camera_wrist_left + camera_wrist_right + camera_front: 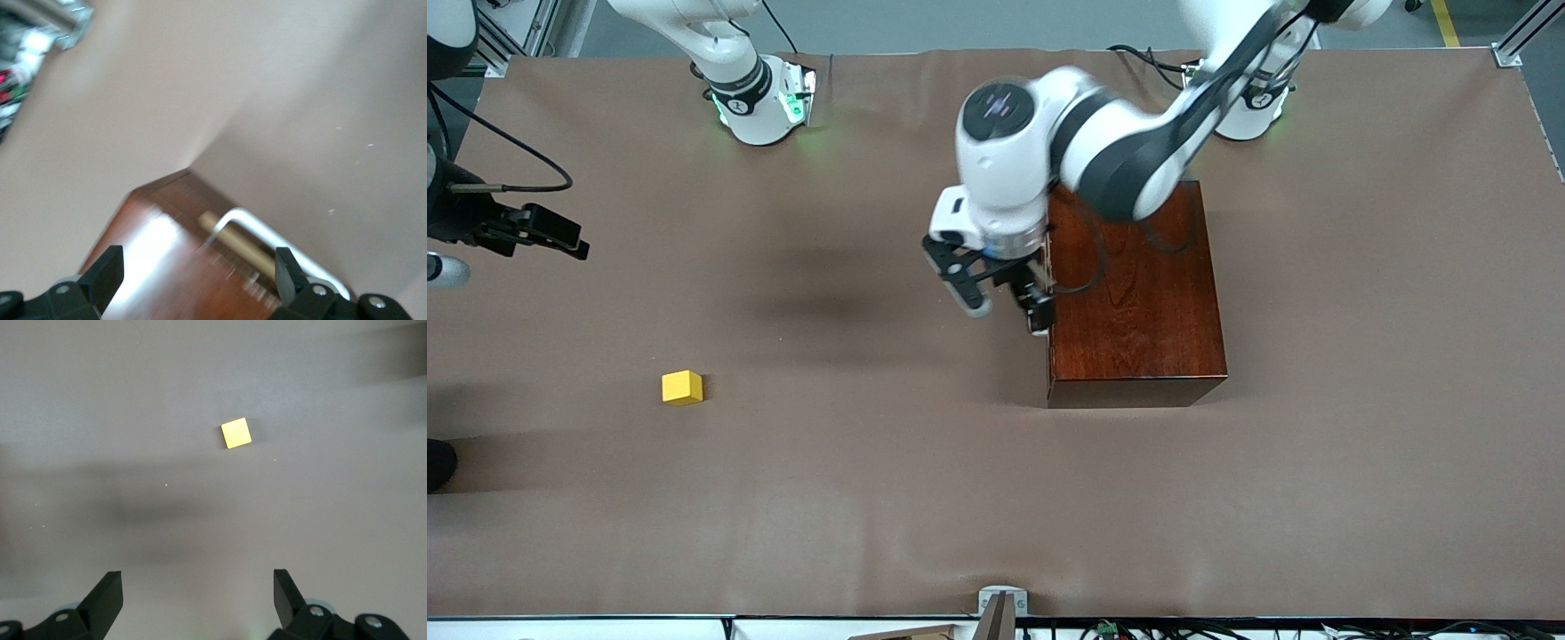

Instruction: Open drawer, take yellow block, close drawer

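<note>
The dark reddish-brown box (1138, 302) stands mid-table. Its drawer (243, 245) faces the right arm's end and looks pushed in; its white U-shaped handle (267, 233) shows in the left wrist view. My left gripper (1005, 300) is open and empty, hovering over the box's edge above the drawer front; it also shows in the left wrist view (198, 270), with the handle close by one finger. The yellow block (682, 388) lies on the bare table toward the right arm's end, also in the right wrist view (236, 433). My right gripper (198, 587) is open, empty, high over the table.
A brown cloth (925, 498) covers the whole table. The arm bases (760, 98) stand along the edge farthest from the front camera. Dark parts of the right arm (525, 229) hang over the table's edge at that arm's end.
</note>
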Robot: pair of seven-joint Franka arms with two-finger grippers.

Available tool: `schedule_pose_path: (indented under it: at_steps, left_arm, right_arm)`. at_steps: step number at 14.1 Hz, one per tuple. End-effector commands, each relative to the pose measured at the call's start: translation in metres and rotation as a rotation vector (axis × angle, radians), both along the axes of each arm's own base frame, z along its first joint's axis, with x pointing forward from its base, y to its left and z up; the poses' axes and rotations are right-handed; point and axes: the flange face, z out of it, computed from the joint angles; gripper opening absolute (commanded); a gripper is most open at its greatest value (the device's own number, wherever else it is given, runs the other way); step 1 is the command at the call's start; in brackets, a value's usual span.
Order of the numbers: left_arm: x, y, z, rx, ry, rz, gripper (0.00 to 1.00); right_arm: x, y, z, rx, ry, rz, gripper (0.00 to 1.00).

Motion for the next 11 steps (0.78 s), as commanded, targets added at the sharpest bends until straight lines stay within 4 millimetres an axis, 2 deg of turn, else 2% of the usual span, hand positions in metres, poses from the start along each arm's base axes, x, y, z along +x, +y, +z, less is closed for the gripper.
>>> schedule_pose_path:
  at_steps: [1,3,5,7,9,11]
  left_arm:
    - [0.007,0.054,0.042,0.025,0.011,0.205,1.0]
    - [0.02,0.105,0.083,-0.004,-0.02,0.415,1.0]
    - [0.036,0.167,0.113,-0.004,-0.024,0.524,1.0]
    - [0.053,0.226,0.136,-0.104,0.03,0.631,1.0]
    - [0.055,0.294,0.148,-0.154,0.163,0.757,1.0]
    - [0.052,0.337,0.148,-0.104,0.211,0.847,1.0]
  right_arm:
    - [0.002,-0.008,0.002,-0.013,0.008,-0.028,1.0]
    - [0.006,-0.015,0.002,-0.014,-0.023,-0.029,1.0]
    - [0.007,-0.021,0.003,-0.015,-0.032,-0.052,1.0]
    - [0.01,-0.022,0.005,-0.008,-0.055,-0.064,1.0]
    - [0.008,-0.027,0.004,-0.01,-0.041,-0.069,1.0]
    - [0.008,-0.025,0.005,-0.009,-0.043,-0.066,1.0]
